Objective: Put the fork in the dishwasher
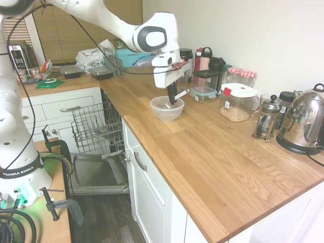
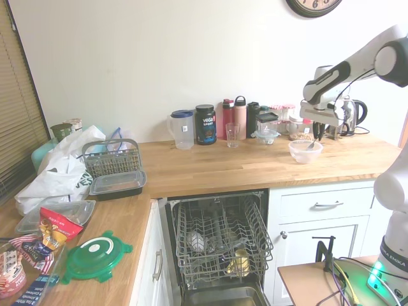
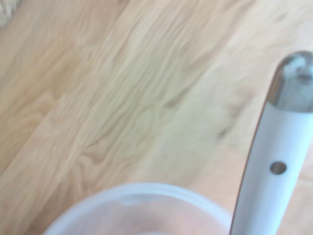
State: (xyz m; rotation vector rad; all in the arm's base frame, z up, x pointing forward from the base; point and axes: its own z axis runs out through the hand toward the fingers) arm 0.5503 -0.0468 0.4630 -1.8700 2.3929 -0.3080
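1. First exterior view: the gripper (image 1: 172,96) hangs straight down into the clear plastic bowl (image 1: 167,108) on the wooden counter (image 1: 212,157). The dark fingers (image 1: 172,94) look pinched together around the fork (image 1: 181,94), whose silvery handle pokes out sideways just past them, toward the lidded containers at the wall. Can't see the prongs, they're down in the bowl behind the fingers. A jar with a white and red lid (image 1: 237,102), a small glass coffee press (image 1: 266,119) and a shiny kettle (image 1: 305,121) sit well apart from the fingers, further along the counter.

2. Second exterior view: the dishwasher (image 2: 220,245) is open below the counter, well away from the fingers and lower down, with its wire rack (image 2: 220,239) pulled out and a few items in it. Here the gripper (image 2: 315,134) is over the bowl (image 2: 305,151), and a thin bit of metal leans inside the bowl under it. Too small here to judge the finger gap.

3. Wrist view: blurry. The fork handle (image 3: 276,161) rises up pale and glossy, with a small hole in it, next to the bowl rim (image 3: 142,196) and bare wood.
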